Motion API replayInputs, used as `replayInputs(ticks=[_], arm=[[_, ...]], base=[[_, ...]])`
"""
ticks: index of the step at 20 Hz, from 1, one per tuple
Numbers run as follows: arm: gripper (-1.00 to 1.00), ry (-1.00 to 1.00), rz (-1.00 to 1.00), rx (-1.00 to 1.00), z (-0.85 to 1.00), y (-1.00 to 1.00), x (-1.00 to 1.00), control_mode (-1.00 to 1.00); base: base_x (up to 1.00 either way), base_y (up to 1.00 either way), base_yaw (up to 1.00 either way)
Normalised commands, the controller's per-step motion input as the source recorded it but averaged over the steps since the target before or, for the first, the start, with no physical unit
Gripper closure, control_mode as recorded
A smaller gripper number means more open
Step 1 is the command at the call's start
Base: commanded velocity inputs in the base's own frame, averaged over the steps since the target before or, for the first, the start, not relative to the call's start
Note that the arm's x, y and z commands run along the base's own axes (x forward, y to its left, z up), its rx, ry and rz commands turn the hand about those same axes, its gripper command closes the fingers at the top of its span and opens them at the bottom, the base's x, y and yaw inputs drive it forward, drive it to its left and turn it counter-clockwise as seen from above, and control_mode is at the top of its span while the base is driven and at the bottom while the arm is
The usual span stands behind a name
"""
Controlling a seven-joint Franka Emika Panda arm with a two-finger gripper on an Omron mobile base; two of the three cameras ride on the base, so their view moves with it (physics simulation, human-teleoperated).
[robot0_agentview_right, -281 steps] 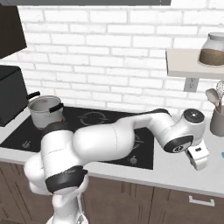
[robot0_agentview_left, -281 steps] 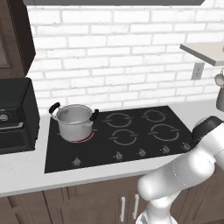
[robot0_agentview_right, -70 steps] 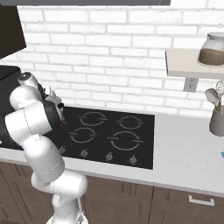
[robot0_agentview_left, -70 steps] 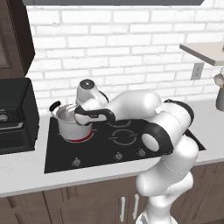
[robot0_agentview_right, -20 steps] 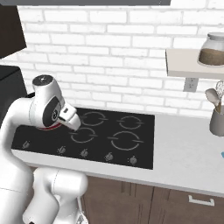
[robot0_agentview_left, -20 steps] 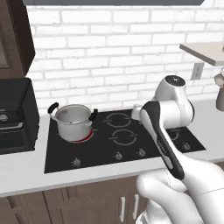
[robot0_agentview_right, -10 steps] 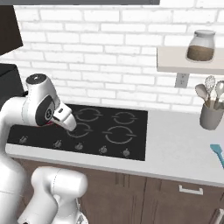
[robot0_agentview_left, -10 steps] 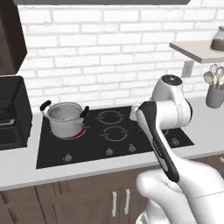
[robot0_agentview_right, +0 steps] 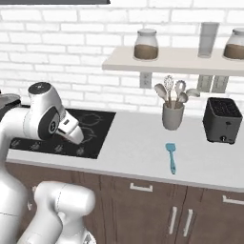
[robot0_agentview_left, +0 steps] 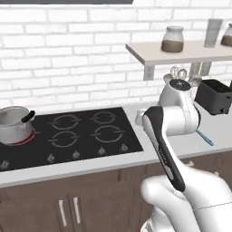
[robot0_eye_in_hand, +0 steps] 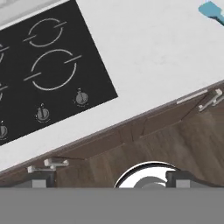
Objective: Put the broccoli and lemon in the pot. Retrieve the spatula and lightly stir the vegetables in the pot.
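1. White kitchen counter (robot0_agentview_right: 138,143) under a white brick wall, with a black cooktop (robot0_agentview_left: 68,136).
2. Round shiny steel pot (robot0_agentview_left: 13,124) sits at the cooktop's left edge.
3. Slim light-blue spatula (robot0_agentview_right: 170,156) lies near the counter's front edge.
4. Gripper (robot0_eye_in_hand: 107,181) is spread wide, holding nothing.

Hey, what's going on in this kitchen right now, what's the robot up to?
The white robot arm is between steps, holding nothing: its gripper is open, over the counter edge by the cooktop. The steel pot sits on the far left burner. The light-blue spatula lies untouched on the counter, in front of the utensil holder and toaster. Fetching the spatula looks like the likely next step.
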Motion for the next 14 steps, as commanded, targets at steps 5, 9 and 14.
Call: replayInputs(ticks=[5,9,14], arm=[[-1.0,0.0,0.0,0.0,0.0,0.0,0.0,1.0],[-1.0,0.0,0.0,0.0,0.0,0.0,0.0,1.0],[-1.0,0.0,0.0,0.01,-0.1,-0.57,0.0,-1.0]], base=[[0.0,-0.93,0.15],[0.0,-0.62,0.09],[0.0,0.0,0.0]])
